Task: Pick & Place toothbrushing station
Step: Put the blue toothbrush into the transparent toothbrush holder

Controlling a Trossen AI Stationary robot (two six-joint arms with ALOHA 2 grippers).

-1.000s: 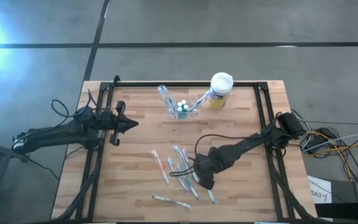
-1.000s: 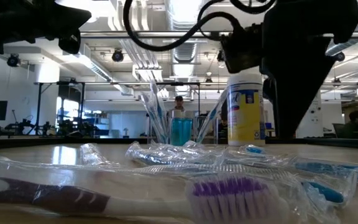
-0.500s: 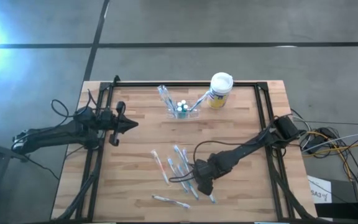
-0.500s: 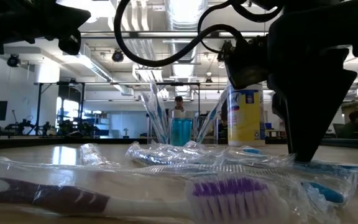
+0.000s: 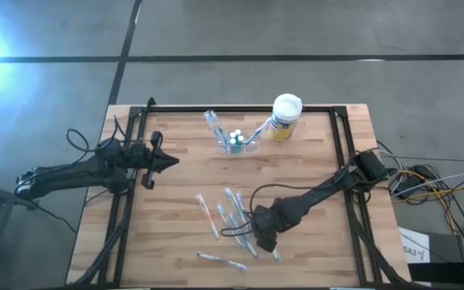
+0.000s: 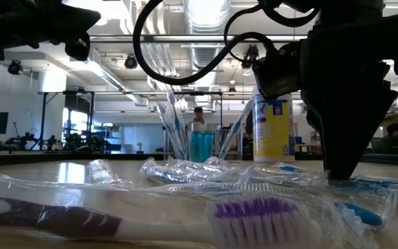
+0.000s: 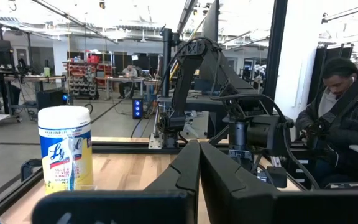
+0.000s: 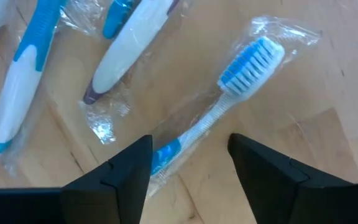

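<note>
The right tool [image 5: 268,239] is reaching low over the scattered toothbrushes near the table's front edge, its fingers [image 8: 114,180] standing apart on either side of a wrapped blue-and-white toothbrush [image 8: 219,115]. This is looking like the pick step: the tool is lining up over the handle. The next move seems to call for closing across the thin neck without pinching only the loose wrapper, which is likely to slip.

The toothbrushing station [image 5: 238,142], a clear, nearly colourless plastic holder, is sitting near the table's back edge, just beside the white-lidded canister [image 5: 285,117] with its yellow label. A few brushes are already leaning upright in it.

The toothbrushes [image 5: 230,217] are lying in crinkly, glossy clear sleeves on the pale wood-plank table [image 5: 176,201].

The left tool [image 5: 166,160] is waiting above the left side of the table, its fingers pressed together, holding nothing.
</note>
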